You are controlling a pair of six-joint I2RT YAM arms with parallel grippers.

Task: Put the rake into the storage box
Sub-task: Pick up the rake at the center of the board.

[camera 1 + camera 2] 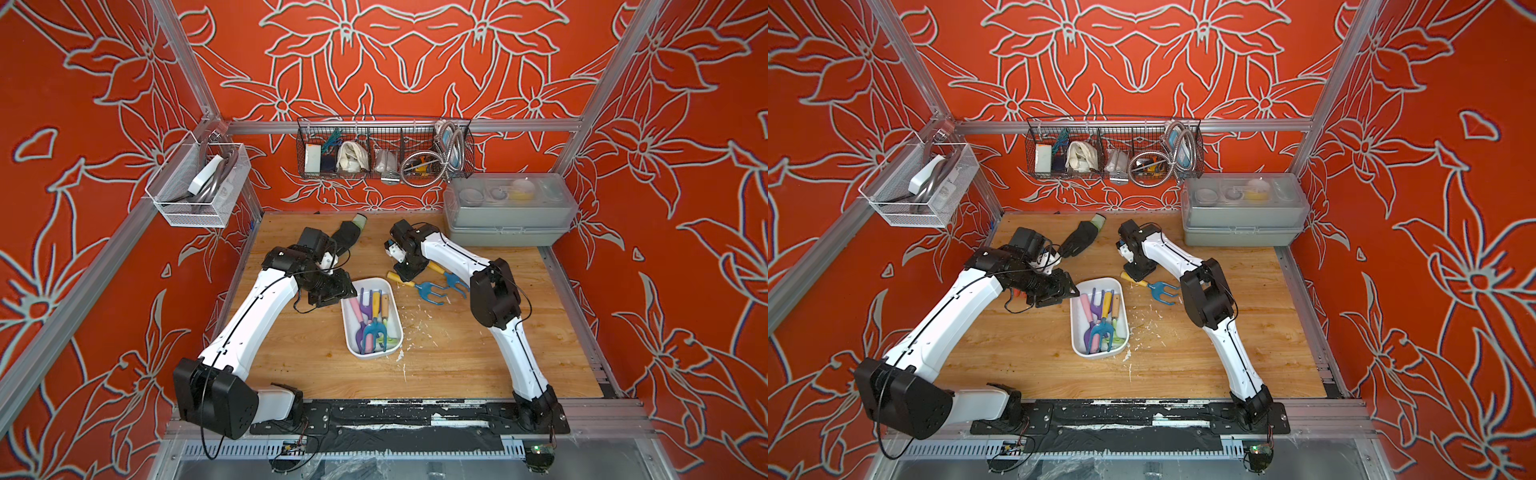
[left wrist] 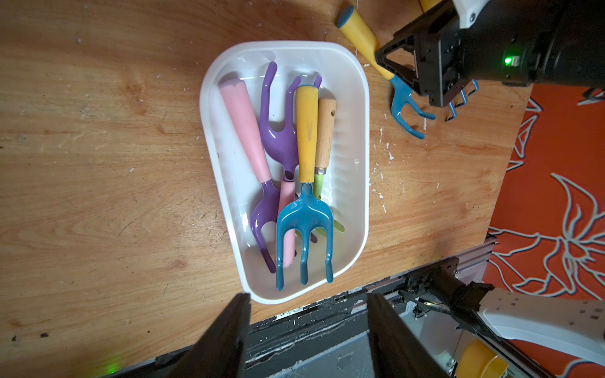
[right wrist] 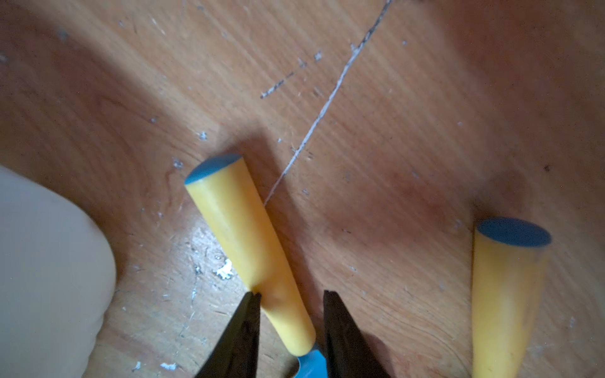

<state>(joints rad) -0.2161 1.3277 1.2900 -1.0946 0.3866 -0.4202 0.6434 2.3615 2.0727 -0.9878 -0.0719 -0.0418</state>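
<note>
rake (image 1: 409, 284) | lying flat | handle end near storage box (image 1: 372, 282) | tines away

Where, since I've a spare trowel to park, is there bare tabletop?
Bare wood lies between the storage box and the front rail, and between the right arm and the table edge. Crowded: two rakes beside the right gripper, right of the box.

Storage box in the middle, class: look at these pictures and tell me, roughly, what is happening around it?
A two-armed robot is tidying hand rakes into the white storage box, which already holds several rakes. The right gripper is down at the table, jaws either side of a yellow-handled blue rake, not yet closed on it; a second such rake lies beside it. The left gripper hangs open and empty at the box's edge.
</note>
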